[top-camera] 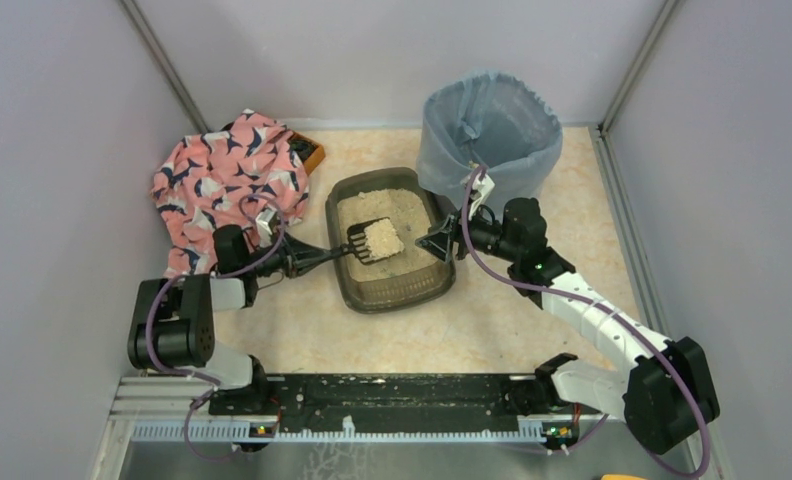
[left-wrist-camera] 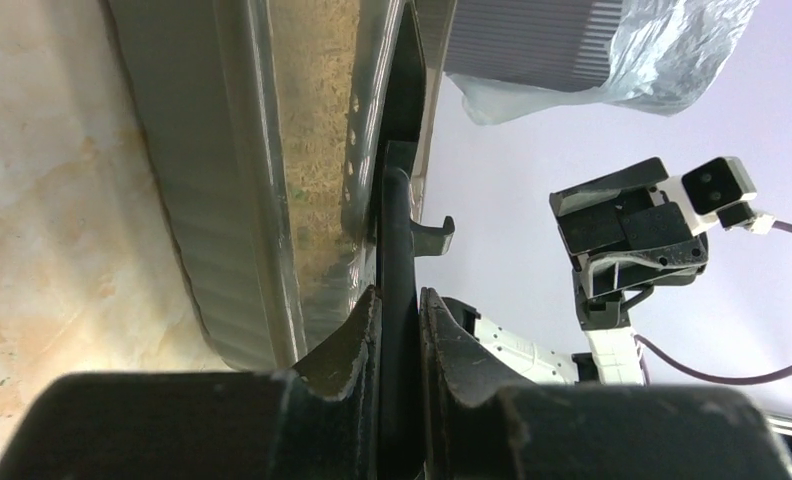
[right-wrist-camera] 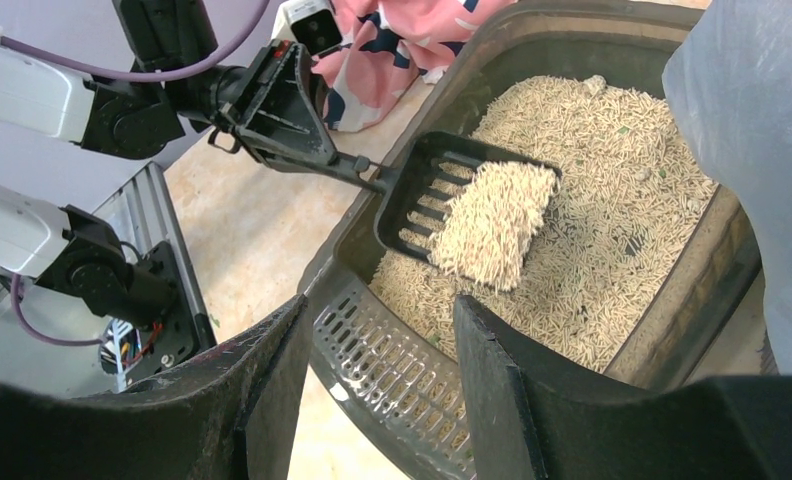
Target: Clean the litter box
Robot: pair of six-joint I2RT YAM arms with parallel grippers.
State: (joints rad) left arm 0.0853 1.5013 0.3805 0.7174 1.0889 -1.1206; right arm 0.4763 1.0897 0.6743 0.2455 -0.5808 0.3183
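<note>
The litter box [top-camera: 400, 296] is a dark grey-brown tray holding beige granules, in the middle of the floor. My left gripper [top-camera: 297, 262] is shut on the handle of the black slotted scoop [top-camera: 360, 245]. The scoop head is held over the box with a heap of granules [top-camera: 382, 238] on it. In the left wrist view the handle [left-wrist-camera: 397, 240] is pinched between the fingers [left-wrist-camera: 357, 330]. My right gripper [right-wrist-camera: 380, 305] is open, its jaws empty in the air above the box's right edge [right-wrist-camera: 392, 365]. The scoop [right-wrist-camera: 422, 180] and its heap [right-wrist-camera: 492, 220] show beyond.
A round bin with a blue-grey bag liner [top-camera: 492, 130] stands just behind the box's right corner, close to my right wrist. A pink patterned cloth [top-camera: 232, 175] lies over something at the back left. Walls close in the left, back and right sides.
</note>
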